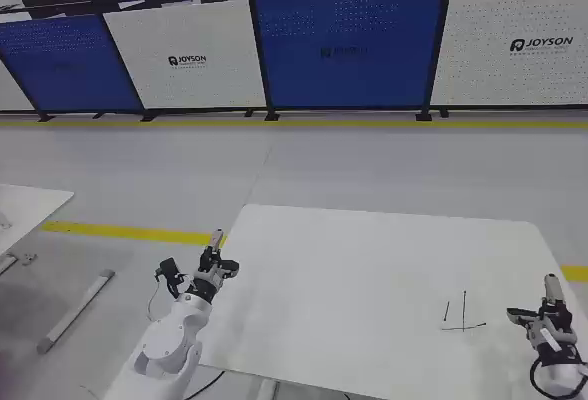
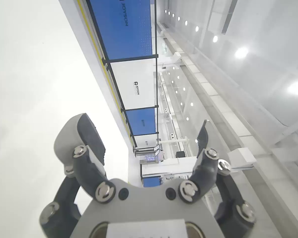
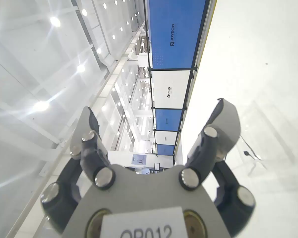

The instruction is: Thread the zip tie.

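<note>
Both grippers are released, fingers spread with nothing between them: the left gripper (image 2: 146,127) is at the left edge of the white table (image 1: 374,280), the right gripper (image 3: 155,107) off its right front corner. Thin black zip ties (image 1: 464,310) lie flat on the table near the right gripper, well apart from the left.
</note>
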`<state>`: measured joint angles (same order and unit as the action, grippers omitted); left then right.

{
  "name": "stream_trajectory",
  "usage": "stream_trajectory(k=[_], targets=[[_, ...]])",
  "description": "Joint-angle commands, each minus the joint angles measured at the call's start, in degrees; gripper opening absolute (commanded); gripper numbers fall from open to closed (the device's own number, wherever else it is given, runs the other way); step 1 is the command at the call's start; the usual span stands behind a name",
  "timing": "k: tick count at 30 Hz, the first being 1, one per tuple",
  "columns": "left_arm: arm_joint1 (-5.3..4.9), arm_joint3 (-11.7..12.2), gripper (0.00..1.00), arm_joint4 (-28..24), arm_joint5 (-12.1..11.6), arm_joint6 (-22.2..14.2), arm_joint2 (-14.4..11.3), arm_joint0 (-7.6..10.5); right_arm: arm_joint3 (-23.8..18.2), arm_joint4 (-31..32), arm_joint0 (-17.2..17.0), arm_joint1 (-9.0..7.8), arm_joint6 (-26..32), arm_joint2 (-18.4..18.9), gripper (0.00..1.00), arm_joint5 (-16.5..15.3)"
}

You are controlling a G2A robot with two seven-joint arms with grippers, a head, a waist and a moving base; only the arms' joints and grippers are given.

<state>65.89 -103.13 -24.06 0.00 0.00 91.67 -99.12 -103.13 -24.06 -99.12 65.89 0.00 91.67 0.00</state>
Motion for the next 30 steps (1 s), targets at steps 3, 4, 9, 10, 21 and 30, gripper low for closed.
stream_trajectory(k=[3,4,9,10,21,30], targets=[[0.00,0.00,1.00,0.00,0.00,0.00,0.00,0.00,0.00,0.00,0.00,0.00,0.00,0.00,1.00,0.00],[0.00,0.00,1.00,0.00,0.00,0.00,0.00,0.00,0.00,0.00,0.00,0.00,0.00,0.00,1.00,0.00],[0.00,0.00,1.00,0.00,0.00,0.00,0.00,0.00,0.00,0.00,0.00,0.00,0.00,0.00,0.78,0.00],[0.00,0.00,1.00,0.00,0.00,0.00,0.00,0.00,0.00,0.00,0.00,0.00,0.00,0.00,1.00,0.00],[0.00,0.00,1.00,0.00,0.00,0.00,0.00,0.00,-0.37,8.97,2.01,-3.10,34.44,9.56,1.00,3.28],[0.00,0.00,1.00,0.00,0.00,0.00,0.00,0.00,0.09,8.26,2.65,-3.16,34.99,9.98,1.00,3.86]])
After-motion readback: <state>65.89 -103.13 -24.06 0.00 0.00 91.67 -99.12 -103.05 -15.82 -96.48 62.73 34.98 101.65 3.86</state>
